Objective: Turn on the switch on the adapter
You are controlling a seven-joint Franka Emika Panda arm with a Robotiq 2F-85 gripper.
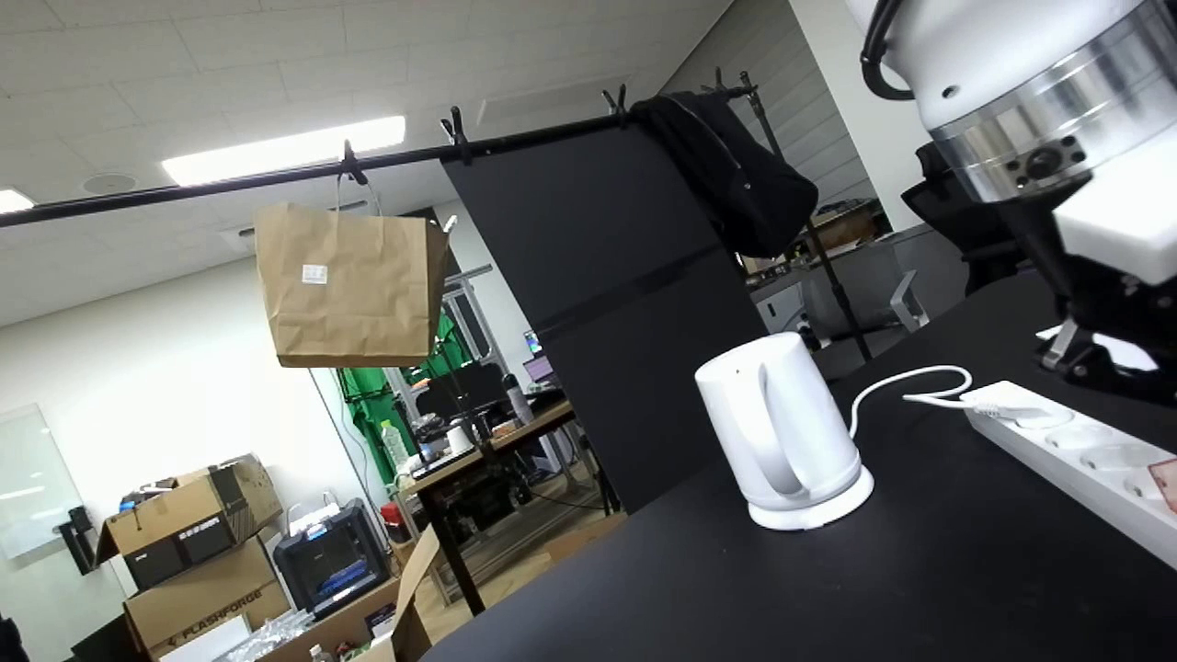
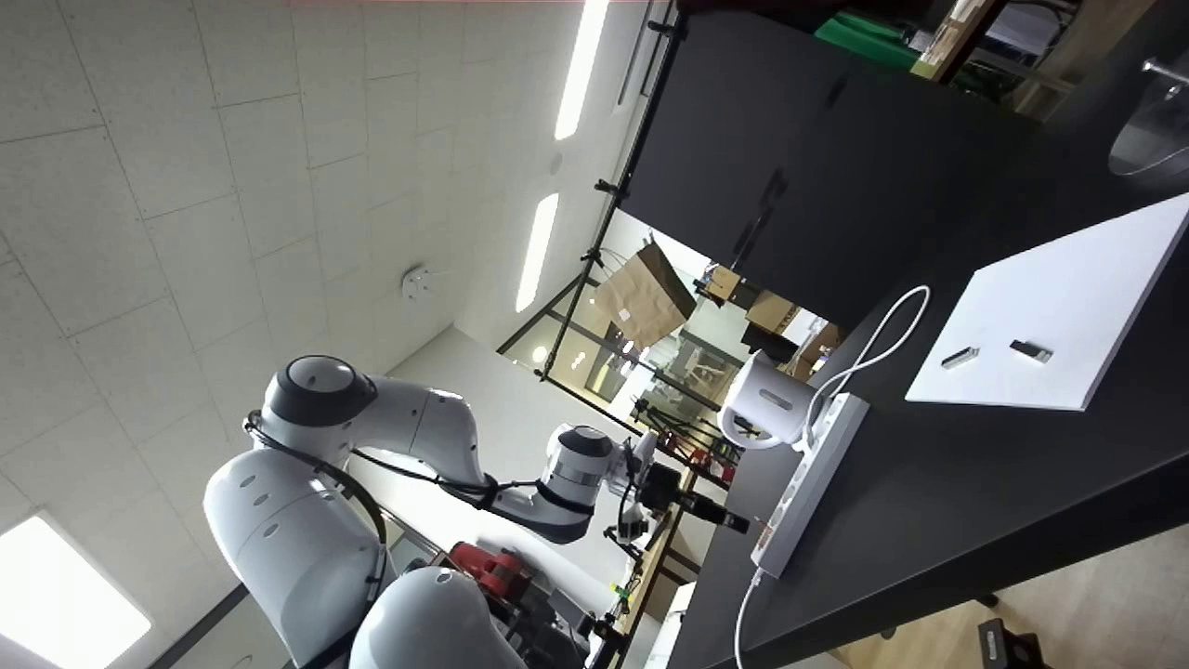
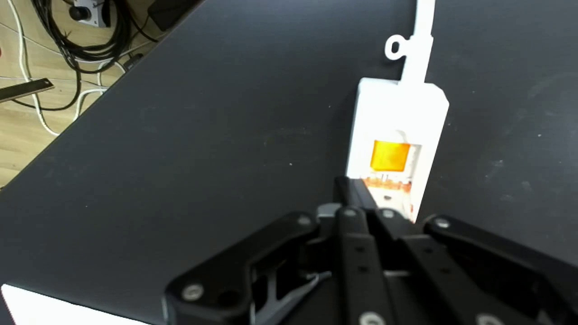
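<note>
The adapter, a long white power strip, lies on the black table in both exterior views (image 1: 1057, 469) (image 2: 817, 488). Its cord end shows in the wrist view (image 3: 393, 113). An orange switch (image 3: 390, 155) sits in a recess near that end, glowing bright orange-yellow, with a reddish-orange marking beside it. My gripper (image 3: 356, 192) is shut, fingers together, with nothing seen between them. Its tips overlap the recess edge just below the switch in the wrist view. In an exterior view, the gripper (image 2: 737, 522) is beside the strip's switch end. I cannot tell whether it touches.
A white kettle (image 1: 786, 437) stands by the strip's far end, its white cord plugged into the end socket. A white board (image 2: 1050, 307) with two small dark pieces lies on the table (image 2: 938, 483). A white sheet edge (image 3: 54, 311) shows at the wrist view's lower left.
</note>
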